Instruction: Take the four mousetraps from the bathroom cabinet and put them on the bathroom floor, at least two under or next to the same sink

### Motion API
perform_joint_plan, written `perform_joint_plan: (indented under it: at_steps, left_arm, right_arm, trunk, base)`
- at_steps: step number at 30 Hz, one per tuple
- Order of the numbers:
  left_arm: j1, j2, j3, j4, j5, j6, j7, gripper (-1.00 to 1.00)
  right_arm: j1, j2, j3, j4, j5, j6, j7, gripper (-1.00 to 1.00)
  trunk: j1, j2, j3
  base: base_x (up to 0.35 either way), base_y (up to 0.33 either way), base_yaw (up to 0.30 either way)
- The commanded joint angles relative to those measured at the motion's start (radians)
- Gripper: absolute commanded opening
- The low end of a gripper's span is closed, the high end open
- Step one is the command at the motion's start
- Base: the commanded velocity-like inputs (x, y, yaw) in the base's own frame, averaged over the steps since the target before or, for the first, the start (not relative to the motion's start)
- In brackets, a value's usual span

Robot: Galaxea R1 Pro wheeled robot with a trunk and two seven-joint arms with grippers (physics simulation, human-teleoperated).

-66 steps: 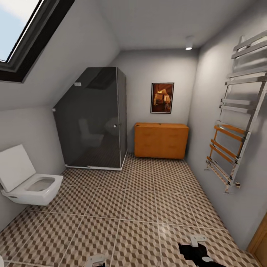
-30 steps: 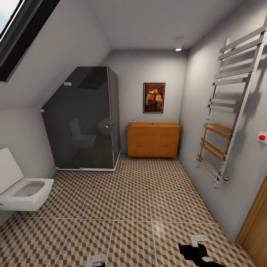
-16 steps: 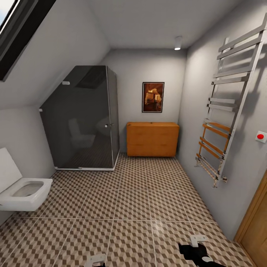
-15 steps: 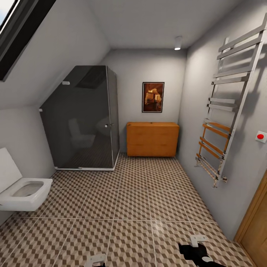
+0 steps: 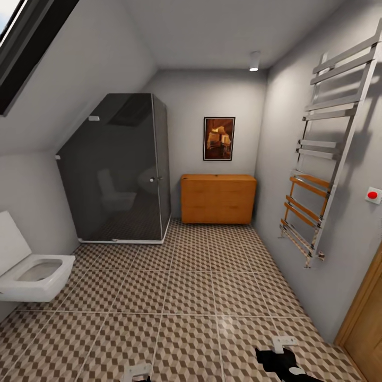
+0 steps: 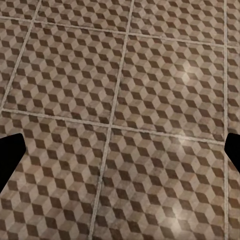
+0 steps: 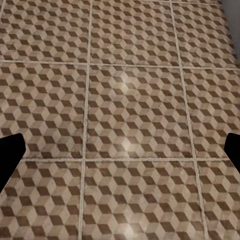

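Both grippers hang low over the bathroom floor, near the robot's base: the left gripper and the right gripper show at the bottom edge of the head view. In each wrist view, dark finger tips sit at opposite sides with bare tile between them, so both appear spread apart and hold nothing.

The cabinet stands against the far wall, straight ahead and a little to the right — well apart from both grippers, with open tiled floor between. Its long axis runs along that wall, its drawer fronts facing the robot. The right gripper seems slightly nearer it, though from here the difference is small; the base has to close the gap first. No mousetraps are visible, and I judge they are inside the closed cabinet.

Materials: the cabinet is smooth orange-brown wood, a flat-topped box. The floor is glossy square tiles printed with brown-and-cream cubes and pale grout, catching a bright glare. A dark glass shower enclosure stands just beside the cabinet's left end, a white toilet hangs on the left wall, and an all-chrome towel rail climbs the right wall.
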Motion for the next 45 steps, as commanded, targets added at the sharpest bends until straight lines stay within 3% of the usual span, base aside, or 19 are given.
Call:
perform_joint_plan:
  at_steps: [1,16,45]
  left_arm:
    - [-0.001,-0.001,-0.009,0.004,0.009,-0.007,0.001,1.0]
    - [-0.001,-0.001,-0.009,0.004,0.009,-0.005,0.001,1.0]
    - [-0.001,-0.001,-0.009,0.004,0.009,-0.005,0.001,1.0]
  right_arm:
    - [-0.001,0.0,0.009,0.004,-0.01,-0.007,0.0,1.0]
    - [-0.001,0.0,0.009,0.004,-0.01,-0.007,0.0,1.0]
    - [-0.001,0.0,0.009,0.004,-0.01,-0.007,0.0,1.0]
  trunk:
    - [0.0,-0.001,-0.001]
    - [0.0,-0.001,-0.007]
    - [0.0,-0.001,-0.007]
  base:
    - [0.0,0.0,-0.058]
    - [0.037,0.0,-0.026]
    - [0.316,0.0,0.0]
